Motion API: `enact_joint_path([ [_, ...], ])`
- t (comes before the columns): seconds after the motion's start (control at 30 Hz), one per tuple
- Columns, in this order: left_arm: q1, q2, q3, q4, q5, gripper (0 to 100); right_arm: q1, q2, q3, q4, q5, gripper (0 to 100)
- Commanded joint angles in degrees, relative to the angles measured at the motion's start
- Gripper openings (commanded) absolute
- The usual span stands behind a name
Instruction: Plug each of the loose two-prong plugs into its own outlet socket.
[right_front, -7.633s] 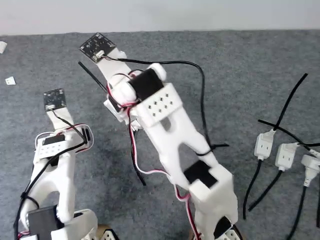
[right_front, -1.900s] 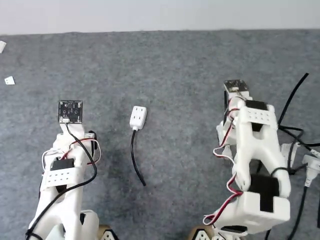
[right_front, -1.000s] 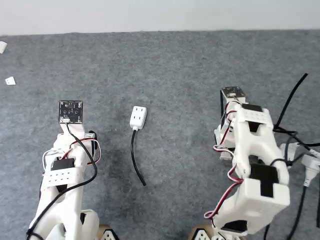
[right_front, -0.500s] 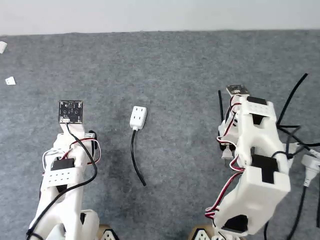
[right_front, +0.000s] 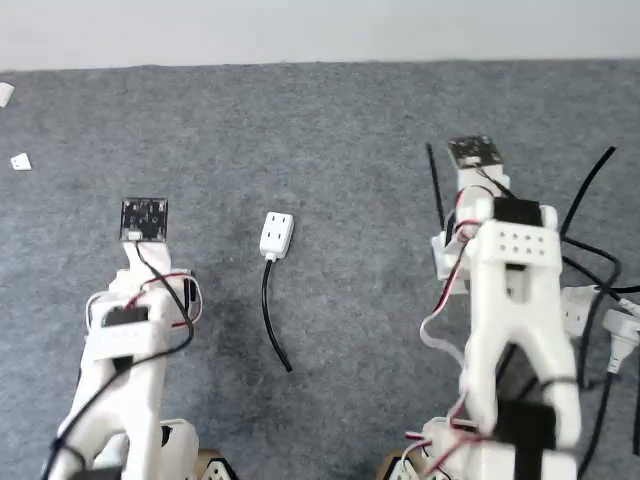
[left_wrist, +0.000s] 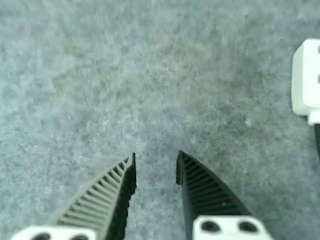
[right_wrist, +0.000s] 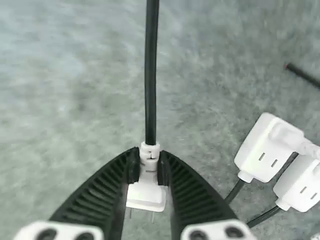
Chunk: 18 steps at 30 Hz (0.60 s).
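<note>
My right gripper (right_wrist: 148, 154) is shut on a white two-prong plug (right_wrist: 146, 192); the plug's black cord (right_wrist: 151, 70) runs straight out from between the fingers. In the high view that cord (right_front: 436, 185) sticks out beside the right arm (right_front: 510, 290). Two white outlet sockets (right_wrist: 267, 147) lie side by side close to this gripper. Another white outlet socket (right_front: 276, 233) with a black cord (right_front: 270, 325) lies mid-table between the arms. My left gripper (left_wrist: 155, 164) is open over bare carpet, with that socket (left_wrist: 307, 82) off to one side.
Grey carpet (right_front: 340, 130) covers the table. More sockets (right_front: 577, 310), a white plug (right_front: 622, 335) and black cords (right_front: 590, 190) cluster at the right edge. Small white bits (right_front: 20, 161) lie at the far left. A pale wall runs along the far edge.
The right arm, over the middle 7.6 s ago, has swung to the right side and now stretches less far, carrying the cord end. The left arm shifted slightly.
</note>
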Motion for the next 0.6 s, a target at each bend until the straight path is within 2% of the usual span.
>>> enact_joint_path([
  [0.0, 1.49, 9.32, -10.86, 5.89, 0.44, 13, -6.29, -11.56, 0.18, 2.77, -0.53, 0.9],
  [0.07, 1.67, 14.51, -16.13, 10.55, -2.99, 13, -11.12, -16.22, 1.67, 2.42, -0.09, 0.9],
  [0.17, 3.87, 18.55, -21.67, 19.6, -13.01, 13, -19.21, -21.49, 5.36, -0.13, -0.09, 0.9],
  [0.23, 5.8, 19.96, -22.37, 21.19, -19.6, 13, -24.04, -24.22, 7.91, -1.98, -0.44, 0.9],
  [0.3, 6.95, 20.48, -22.55, 21.54, -21.45, 13, -27.3, -26.24, 9.58, -3.12, -1.14, 0.9],
  [0.37, 7.65, 20.57, -22.29, 21.54, -22.42, 13, -29.14, -27.38, 10.64, -4.0, -2.64, 0.9],
  [0.57, 10.37, 20.75, -22.2, 26.99, -36.13, 13, -34.51, -27.47, 15.38, -8.48, -3.25, 0.9],
])
